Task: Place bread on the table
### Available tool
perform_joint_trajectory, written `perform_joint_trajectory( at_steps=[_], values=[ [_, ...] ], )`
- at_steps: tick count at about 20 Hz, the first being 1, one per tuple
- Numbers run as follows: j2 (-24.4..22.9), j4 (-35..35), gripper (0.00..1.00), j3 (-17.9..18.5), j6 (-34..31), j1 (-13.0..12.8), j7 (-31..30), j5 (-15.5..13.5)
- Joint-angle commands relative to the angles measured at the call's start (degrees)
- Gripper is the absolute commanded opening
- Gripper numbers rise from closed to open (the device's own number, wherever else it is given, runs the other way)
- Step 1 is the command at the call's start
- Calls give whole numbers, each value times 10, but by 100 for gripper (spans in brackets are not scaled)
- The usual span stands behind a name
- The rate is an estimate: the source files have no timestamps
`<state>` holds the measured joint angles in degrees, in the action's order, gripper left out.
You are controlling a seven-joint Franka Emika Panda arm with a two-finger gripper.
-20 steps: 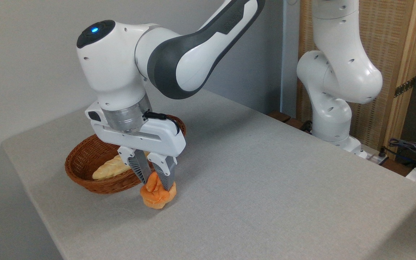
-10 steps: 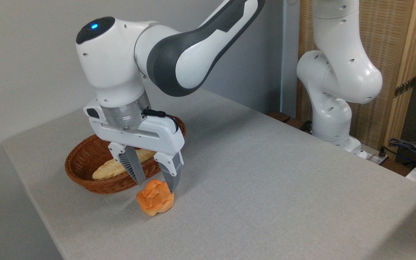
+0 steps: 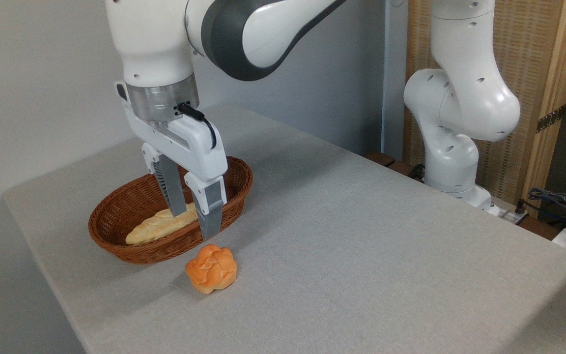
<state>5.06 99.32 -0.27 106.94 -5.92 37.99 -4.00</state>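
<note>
The two-finger gripper (image 3: 196, 225) of the white and grey robot arm (image 3: 243, 29) stood with its jaws apart and empty, raised above the near rim of the basket at left of centre; a second earlier it had been clamped on the bun, and half a second earlier it had just parted around it. The small round orange-golden bun with a knotted top (image 3: 212, 269) lay alone on the light grey, fabric-textured worktop (image 3: 361, 236), lower left of centre, just in front of the basket and apart from it, clear of both fingers (no contact remained). Judged from this arrangement, the placing step appeared complete, and only withdrawal of the arm seemed to be left.

The brown oval wicker basket (image 3: 116, 243), at left of centre, held one long pale yellow braided loaf (image 3: 157, 227) lying along its floor; nothing else could be seen inside, though the gripper fingers hid part of the interior. The arm's base (image 3: 452, 162) stood at the upper right of the frame, beyond the worktop's far edge.
</note>
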Motion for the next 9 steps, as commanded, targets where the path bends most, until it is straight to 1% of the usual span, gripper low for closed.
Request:
perform_joint_trajectory(
  at_steps=[1,3,4,6,9],
  values=[
    [-8,3,100,9,-5,-1,55,0],
    [-8,3,100,11,-5,-1,75,0],
    [-8,3,100,19,-4,0,81,-1],
    [-10,3,100,33,-3,-1,80,-7],
    [-8,3,100,33,1,-1,81,-4]
  ],
)
